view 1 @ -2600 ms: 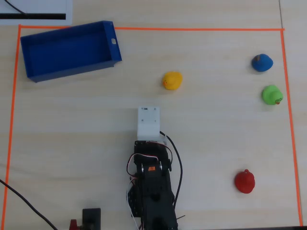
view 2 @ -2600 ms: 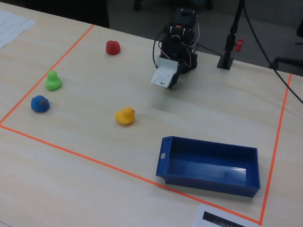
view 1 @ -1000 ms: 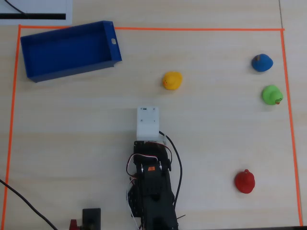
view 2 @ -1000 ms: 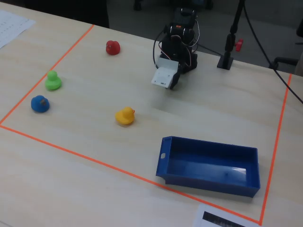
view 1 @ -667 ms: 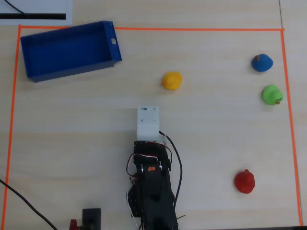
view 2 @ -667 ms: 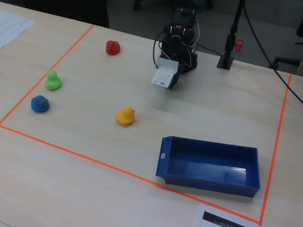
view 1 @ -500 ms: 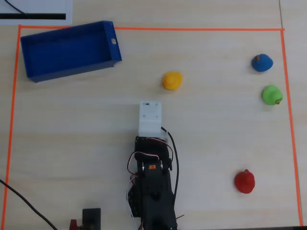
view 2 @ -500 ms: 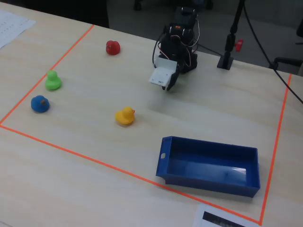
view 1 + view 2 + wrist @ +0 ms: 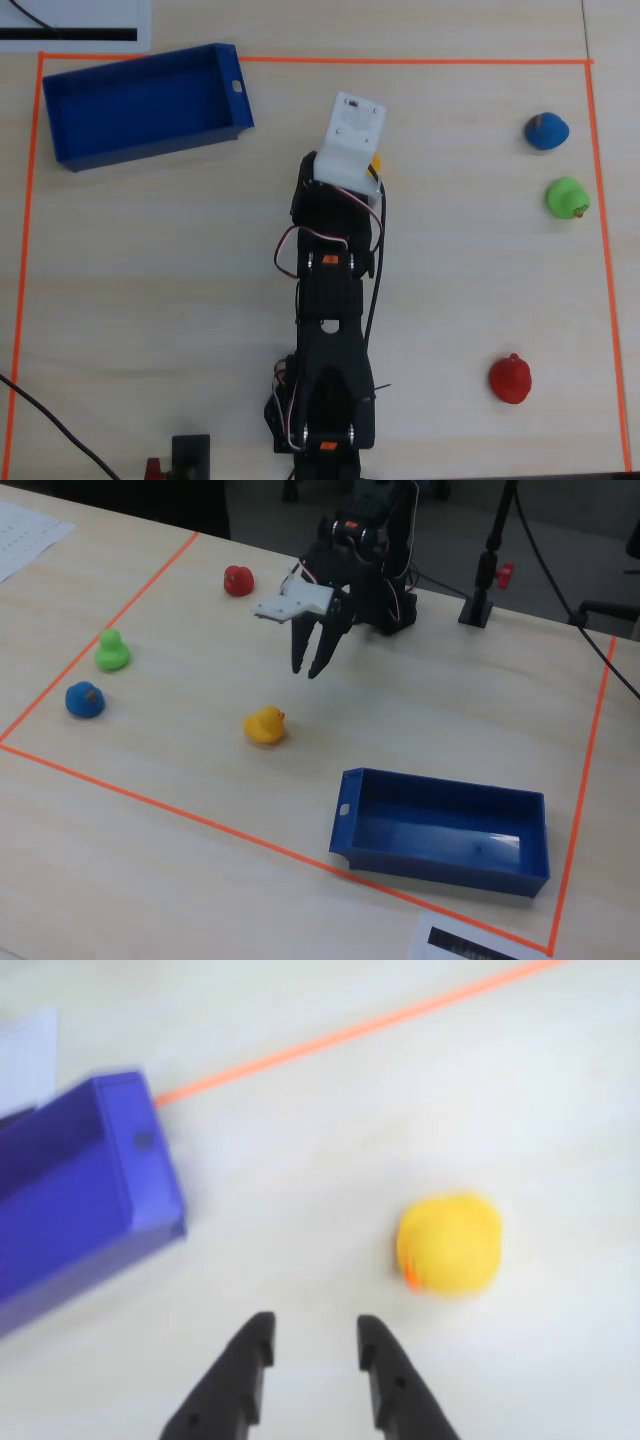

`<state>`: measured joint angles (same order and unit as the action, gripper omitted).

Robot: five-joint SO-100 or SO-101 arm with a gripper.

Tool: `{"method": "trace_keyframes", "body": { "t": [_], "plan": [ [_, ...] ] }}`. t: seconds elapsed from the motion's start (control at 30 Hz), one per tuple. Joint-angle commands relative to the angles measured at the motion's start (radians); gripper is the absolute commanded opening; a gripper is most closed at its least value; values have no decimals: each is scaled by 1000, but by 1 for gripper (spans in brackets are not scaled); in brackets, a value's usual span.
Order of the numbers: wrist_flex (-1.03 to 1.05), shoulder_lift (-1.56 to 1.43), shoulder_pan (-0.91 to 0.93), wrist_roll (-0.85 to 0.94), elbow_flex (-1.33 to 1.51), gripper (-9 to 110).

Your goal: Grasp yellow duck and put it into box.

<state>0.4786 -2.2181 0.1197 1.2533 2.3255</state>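
The yellow duck (image 9: 265,725) sits on the table, orange beak showing. In the wrist view the yellow duck (image 9: 450,1243) lies ahead and to the right of my fingers. In the overhead view only a sliver of the duck (image 9: 375,161) shows beside the white wrist mount. My gripper (image 9: 310,668) hangs above the table, short of the duck, open and empty; in the wrist view my gripper (image 9: 313,1335) shows a clear gap between the jaws. The blue box (image 9: 440,865) stands empty, apart from the duck; it also shows in the overhead view (image 9: 150,150) and at the left of the wrist view (image 9: 90,1200).
A red duck (image 9: 237,580), a green duck (image 9: 112,652) and a blue duck (image 9: 84,700) sit along one side of the work area. Orange tape (image 9: 400,61) frames the area. The arm's base (image 9: 325,420) stands at one edge. A black stand (image 9: 480,605) is beside the base.
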Motion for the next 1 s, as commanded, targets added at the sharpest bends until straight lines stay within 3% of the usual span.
{"method": "trace_keyframes", "body": {
  "t": [0.0, 0.23, 0.53, 0.97],
  "plan": [
    [-60, 181, 23, -6, -166, 10],
    [-48, 439, 71, -38, -344, 11],
    [-48, 557, 141, -44, -357, 24],
    [-40, 670, 179, 8, -339, 17]
  ]
}}
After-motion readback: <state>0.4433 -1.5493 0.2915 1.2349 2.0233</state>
